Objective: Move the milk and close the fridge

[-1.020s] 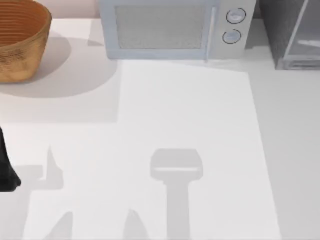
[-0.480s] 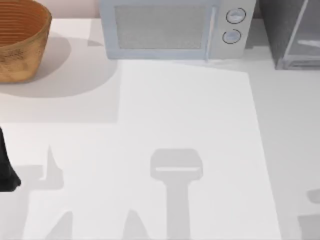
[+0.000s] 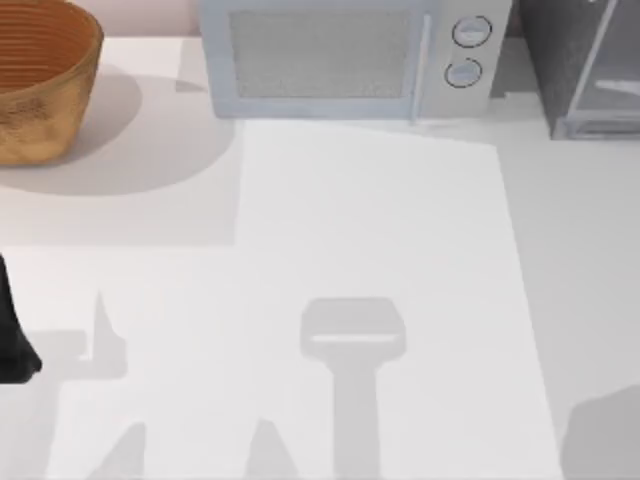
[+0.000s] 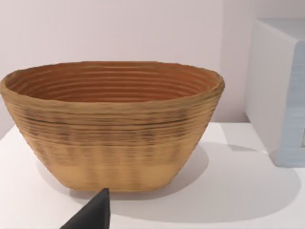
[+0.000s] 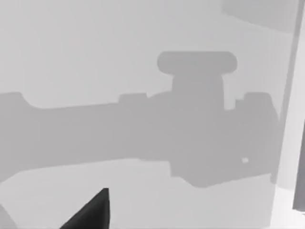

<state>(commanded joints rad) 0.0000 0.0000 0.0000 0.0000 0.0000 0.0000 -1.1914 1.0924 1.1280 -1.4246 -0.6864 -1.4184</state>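
The fridge (image 3: pixel 556 60) stands at the table's far right back corner, dark grey and speckled, with its pale door (image 3: pixel 618 82) on the right side; I cannot tell how far the door is open. The milk is out of view. My left arm (image 3: pixel 12 345) sits parked at the table's left edge, and a dark part of my left gripper (image 4: pixel 93 215) points toward the basket. A dark part of my right gripper (image 5: pixel 90 212) hangs above bare table, over the arm's own shadow.
A woven brown basket (image 3: pixel 40 80) sits at the back left, also close ahead in the left wrist view (image 4: pixel 112 126). A light grey microwave (image 3: pixel 345 55) with two round dials stands at the back centre. A broad shadow (image 3: pixel 605 440) lies at the front right.
A shadow has spread in at the table's front right corner and grown larger. The left arm, basket, microwave and fridge have not moved.
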